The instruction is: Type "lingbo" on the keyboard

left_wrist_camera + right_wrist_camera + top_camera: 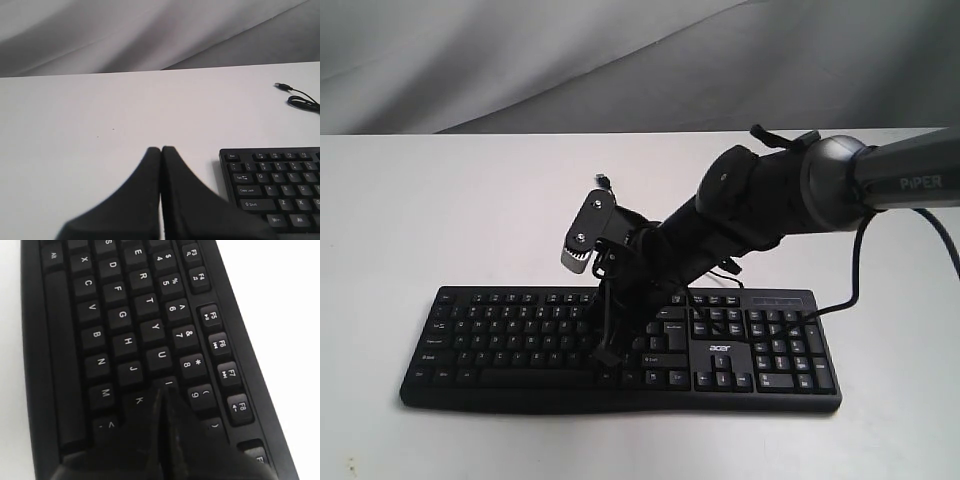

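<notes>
The wide black full-size keyboard (520, 340) with white-lettered keys is laid lengthwise along the white desk's (420, 200) near edge. The right claw (161, 392), pressed together, is pointed at the I key (169, 384) — whether touching cannot be told. The left claw (161, 149), also pressed together, is seen beyond the keyboard's left end.

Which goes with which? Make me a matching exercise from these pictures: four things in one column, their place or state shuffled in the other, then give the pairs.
Column one
1. left hand
2. right hand
3. USB plug
4. Acer logo

Column two
A. shut, tips at the I key
B. white print on the keyboard, beside the number pad
C. lying on the white table, off the keyboard
D. shut, over bare table, off the end with the Esc key

Pairs: 1-D, 2-A, 3-C, 4-B
</notes>
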Motion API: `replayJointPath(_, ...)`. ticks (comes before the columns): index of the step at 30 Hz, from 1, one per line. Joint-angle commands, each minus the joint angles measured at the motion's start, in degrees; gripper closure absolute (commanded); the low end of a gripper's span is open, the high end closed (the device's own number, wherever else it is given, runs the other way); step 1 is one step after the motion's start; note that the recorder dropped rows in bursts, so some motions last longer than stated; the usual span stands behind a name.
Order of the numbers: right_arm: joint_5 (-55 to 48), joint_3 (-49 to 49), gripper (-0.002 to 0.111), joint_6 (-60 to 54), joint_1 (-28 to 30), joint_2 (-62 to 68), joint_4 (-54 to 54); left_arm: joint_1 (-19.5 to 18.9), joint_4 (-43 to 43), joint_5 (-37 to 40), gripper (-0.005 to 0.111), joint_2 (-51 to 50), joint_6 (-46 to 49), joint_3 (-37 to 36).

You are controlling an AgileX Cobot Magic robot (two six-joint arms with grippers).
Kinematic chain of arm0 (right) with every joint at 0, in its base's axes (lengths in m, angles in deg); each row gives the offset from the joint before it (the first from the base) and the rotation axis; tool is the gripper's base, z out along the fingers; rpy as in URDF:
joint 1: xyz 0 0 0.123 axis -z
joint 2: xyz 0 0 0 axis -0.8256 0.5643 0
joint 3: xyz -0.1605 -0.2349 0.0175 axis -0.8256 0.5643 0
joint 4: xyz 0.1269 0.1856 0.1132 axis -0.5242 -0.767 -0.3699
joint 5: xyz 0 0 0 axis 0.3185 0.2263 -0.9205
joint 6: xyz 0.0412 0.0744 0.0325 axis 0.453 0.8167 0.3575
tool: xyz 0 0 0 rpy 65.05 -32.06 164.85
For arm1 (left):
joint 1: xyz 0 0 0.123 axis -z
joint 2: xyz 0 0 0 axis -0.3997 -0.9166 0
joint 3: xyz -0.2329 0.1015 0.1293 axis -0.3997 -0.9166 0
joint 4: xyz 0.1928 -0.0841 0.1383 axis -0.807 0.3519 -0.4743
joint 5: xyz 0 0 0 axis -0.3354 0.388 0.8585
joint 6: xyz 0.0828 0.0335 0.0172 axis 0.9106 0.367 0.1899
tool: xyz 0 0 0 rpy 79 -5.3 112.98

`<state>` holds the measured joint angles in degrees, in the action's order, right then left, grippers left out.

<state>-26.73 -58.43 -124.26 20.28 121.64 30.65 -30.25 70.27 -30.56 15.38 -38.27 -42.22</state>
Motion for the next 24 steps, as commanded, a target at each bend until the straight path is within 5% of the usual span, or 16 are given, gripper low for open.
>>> replayJointPath(1, 1.4, 0.4, 0.108, -1.3, 0.2, 0.2, -1.2, -0.1, 0.2, -0.3, 0.106, -0.4, -0.1, -0.3)
replayJointPath(24, 2.6, 0.4, 0.108, -2.5, 0.2, 1.0, -2.6, -0.1, 0.2, -0.3, 0.106, -0.4, -0.1, -0.3)
